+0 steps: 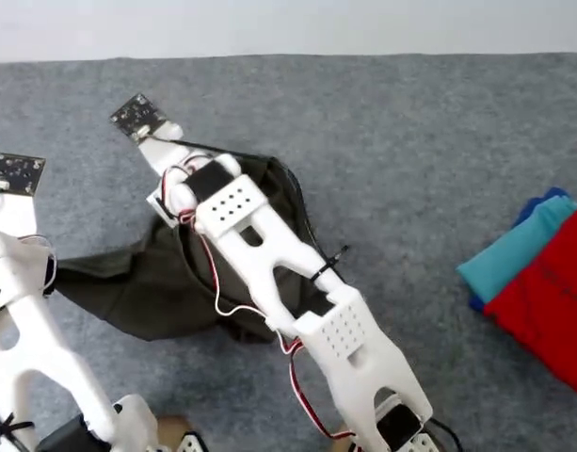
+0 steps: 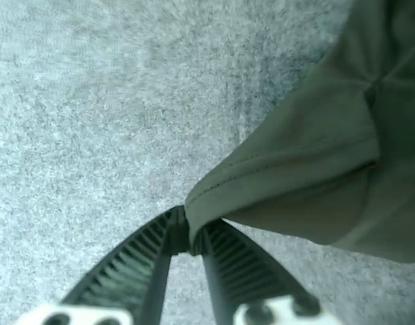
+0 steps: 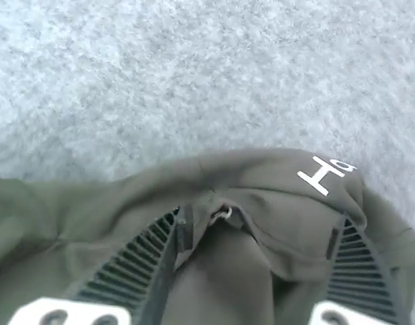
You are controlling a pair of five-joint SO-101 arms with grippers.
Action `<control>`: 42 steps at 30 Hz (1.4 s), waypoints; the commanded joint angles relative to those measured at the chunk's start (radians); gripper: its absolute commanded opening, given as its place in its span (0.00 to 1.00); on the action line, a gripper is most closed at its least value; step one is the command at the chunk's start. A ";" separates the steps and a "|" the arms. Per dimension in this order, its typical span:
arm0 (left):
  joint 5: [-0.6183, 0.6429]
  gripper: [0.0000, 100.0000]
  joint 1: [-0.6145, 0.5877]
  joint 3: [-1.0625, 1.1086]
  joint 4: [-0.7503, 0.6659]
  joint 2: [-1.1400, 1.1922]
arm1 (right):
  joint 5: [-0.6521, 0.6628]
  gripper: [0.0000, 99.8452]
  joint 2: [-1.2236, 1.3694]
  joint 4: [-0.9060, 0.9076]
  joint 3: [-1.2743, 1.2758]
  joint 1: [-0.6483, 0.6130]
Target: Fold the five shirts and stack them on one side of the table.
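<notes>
Olive-green cotton shirt (image 1: 142, 282) lies crumpled on the grey felt bench (image 1: 410, 141), its long axis running side to side in the high view. One hemmed corner points toward the left pincer (image 2: 189, 233), which is clamped on it. The right pincer (image 3: 258, 230) is spread wide, straddling the bunched collar. A folded red shirt (image 1: 552, 301), teal shirt (image 1: 514, 250) and blue shirt (image 1: 542, 201) are stacked well apart.
</notes>
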 commanded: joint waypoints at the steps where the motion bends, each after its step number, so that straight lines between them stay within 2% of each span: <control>1: 0.003 0.01 0.005 -0.001 -0.023 -0.034 | -0.009 0.32 0.008 -0.054 -0.006 -0.004; 11: 0.003 0.01 0.005 -0.001 -0.023 -0.034 | 0.026 0.31 0.140 -0.134 -0.008 -0.001; 14: 0.003 0.01 0.005 -0.001 -0.025 -0.029 | 0.060 0.22 0.159 -0.134 -0.008 0.012; 18: 0.003 0.01 0.006 -0.001 -0.025 -0.028 | 0.157 0.01 0.160 -0.148 -0.044 0.044; 23: 0.003 0.01 0.006 -0.001 -0.026 -0.028 | 0.206 0.01 0.160 -0.062 -0.233 0.104; 29: 0.006 0.01 0.049 -0.001 -0.038 -0.034 | 0.209 0.01 0.160 0.159 -0.552 0.165; 33: 0.064 0.01 0.094 -0.010 -0.040 -0.035 | 0.209 0.01 0.160 0.297 -0.730 0.211; 42: 0.201 0.01 0.118 -0.165 -0.035 -0.035 | 0.209 0.01 -0.030 0.427 -0.750 0.369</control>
